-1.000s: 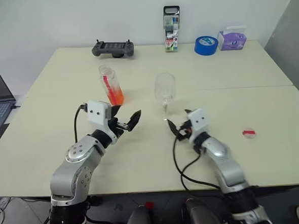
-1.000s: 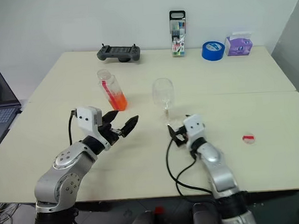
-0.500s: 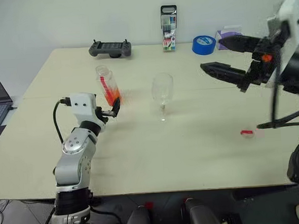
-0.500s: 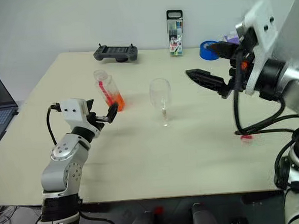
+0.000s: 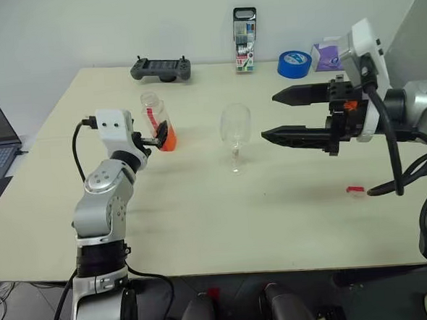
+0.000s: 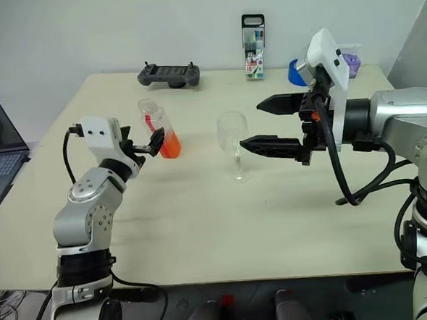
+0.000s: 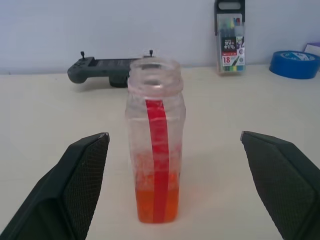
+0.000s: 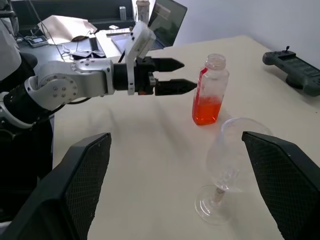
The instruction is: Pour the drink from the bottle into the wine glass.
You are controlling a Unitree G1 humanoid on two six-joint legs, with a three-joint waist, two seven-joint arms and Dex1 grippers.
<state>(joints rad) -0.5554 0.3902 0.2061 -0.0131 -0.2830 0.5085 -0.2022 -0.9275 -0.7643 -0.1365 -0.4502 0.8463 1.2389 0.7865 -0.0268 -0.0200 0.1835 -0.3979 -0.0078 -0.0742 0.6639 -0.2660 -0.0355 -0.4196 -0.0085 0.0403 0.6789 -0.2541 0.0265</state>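
While our left gripper (image 7: 172, 185) hangs with its black fingers spread wide just short of the bottle (image 7: 155, 145), touching nothing, our right gripper (image 6: 269, 124) hovers just as wide above the table (image 5: 225, 224), just right of the wine glass (image 5: 235, 130). The uncapped bottle stands upright, its orange-red drink (image 7: 156, 202) low inside. Farther back lie a game controller (image 5: 161, 68), a marker case (image 5: 245, 40) and blue tape (image 5: 293, 64).
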